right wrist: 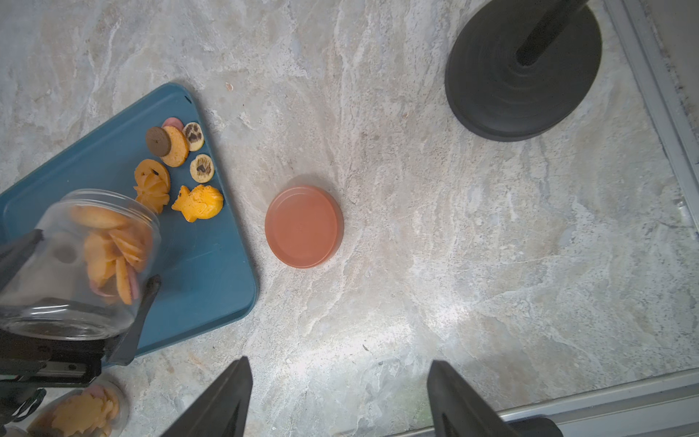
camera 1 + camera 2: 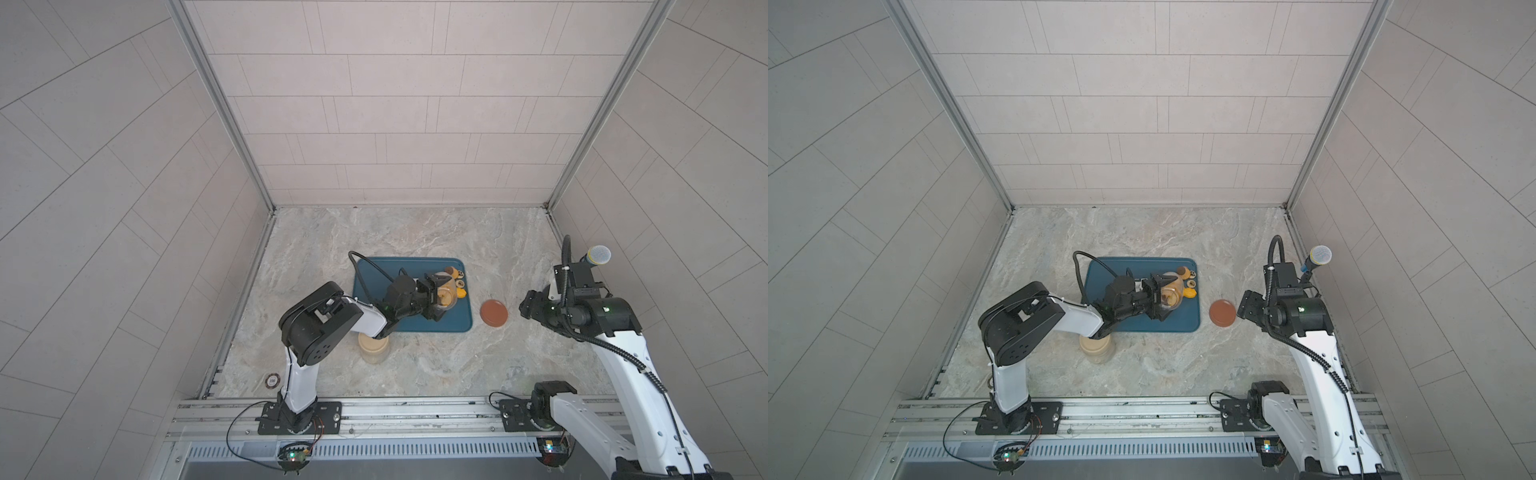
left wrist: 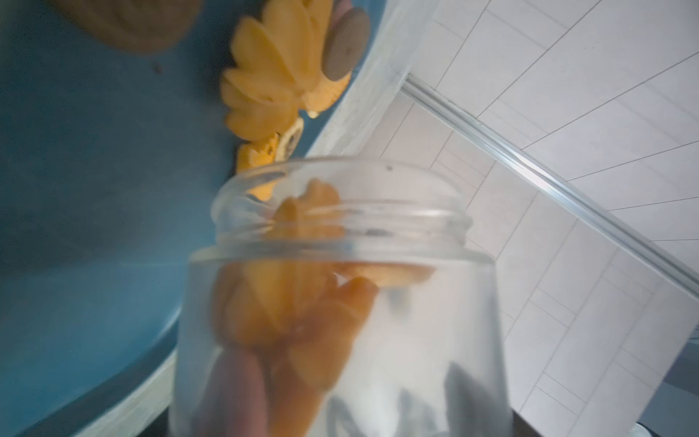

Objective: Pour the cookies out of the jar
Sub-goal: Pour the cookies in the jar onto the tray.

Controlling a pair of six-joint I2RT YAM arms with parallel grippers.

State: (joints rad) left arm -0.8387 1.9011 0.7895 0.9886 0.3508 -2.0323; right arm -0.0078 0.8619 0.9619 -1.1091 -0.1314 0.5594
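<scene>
A clear glass jar (image 2: pixel 448 294) (image 2: pixel 1170 291) is tipped on its side over the blue tray (image 2: pixel 374 274) (image 2: pixel 1183 322), its mouth toward the tray's far right corner. My left gripper (image 2: pixel 437 299) (image 2: pixel 1160 300) (image 1: pixel 85 272) is shut on the jar's body (image 1: pixel 75 302). Several golden-orange cookies (image 1: pixel 113 249) (image 3: pixel 287 302) are still inside the jar (image 3: pixel 340 234). Other cookies (image 1: pixel 170 159) (image 2: pixel 459 283) (image 2: pixel 1190 283) (image 3: pixel 272 75) lie on the tray (image 1: pixel 204 272) (image 3: pixel 94 151) in front of the mouth. My right gripper (image 2: pixel 524 307) (image 2: pixel 1246 307) (image 1: pixel 339 361) hangs open and empty right of the tray.
A round red-brown lid (image 2: pixel 494 313) (image 2: pixel 1222 313) (image 1: pixel 304 226) lies flat between tray and right gripper. A second jar with cookies (image 2: pixel 374 347) (image 2: pixel 1097 348) (image 1: pixel 79 412) stands under the left arm near the tray's front. A microphone (image 2: pixel 597 254) on a black base (image 1: pixel 524 72) stands far right.
</scene>
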